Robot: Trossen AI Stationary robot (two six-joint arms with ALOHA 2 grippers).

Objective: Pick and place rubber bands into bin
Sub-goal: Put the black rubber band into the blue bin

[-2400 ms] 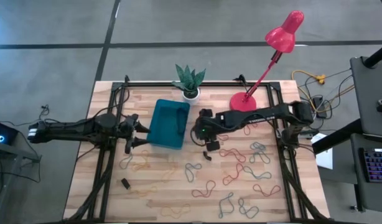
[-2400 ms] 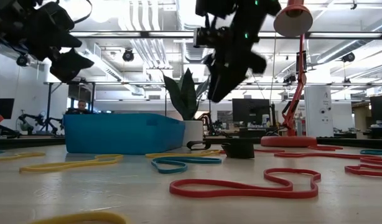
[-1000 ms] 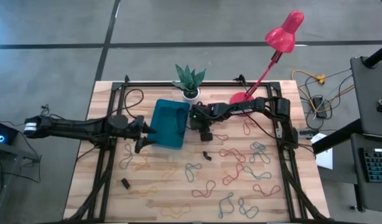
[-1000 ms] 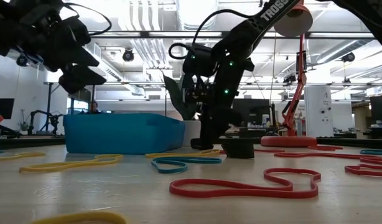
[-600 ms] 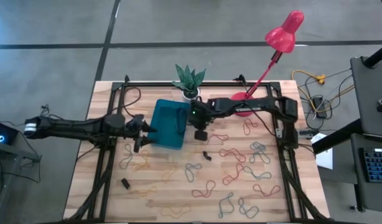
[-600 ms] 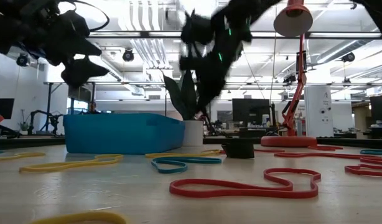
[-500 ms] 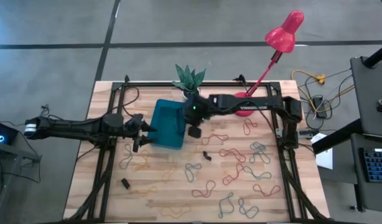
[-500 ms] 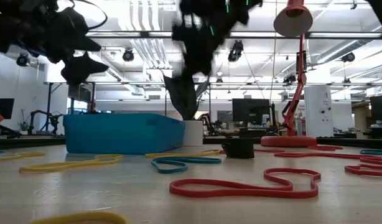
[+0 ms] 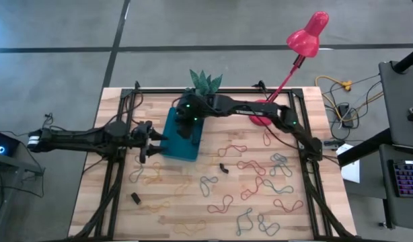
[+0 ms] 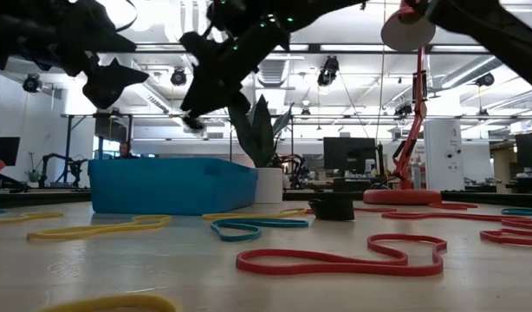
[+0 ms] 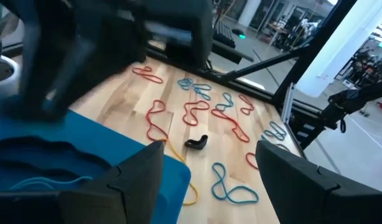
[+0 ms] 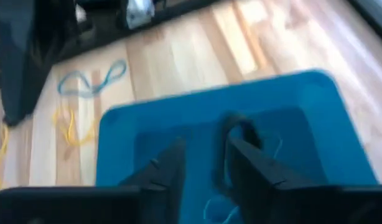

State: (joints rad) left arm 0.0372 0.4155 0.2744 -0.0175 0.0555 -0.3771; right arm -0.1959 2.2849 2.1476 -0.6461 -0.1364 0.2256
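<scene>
The teal bin stands left of the table's middle. My right gripper hangs open above it, fingers slanting down. In the right wrist view the bin's floor fills the lower middle of the picture. A dark loop and thin pale blue strands show on the floor beyond the fingertips. My left gripper is open and held level in the air by the bin's left side; its wrist view shows the bin's corner. Several red, blue-grey and yellow rubber bands lie flat on the wood to the right of the bin and nearer than it.
A potted plant stands just behind the bin. A pink desk lamp has its base at the back right. Two small black pieces lie among the bands. Black frame rails run along the table's sides.
My right gripper has risen from the table just right of the bin. It has swung up and toward the table's left edge until it hangs over the bin, turning as it went. The bands on the table lie as before.
</scene>
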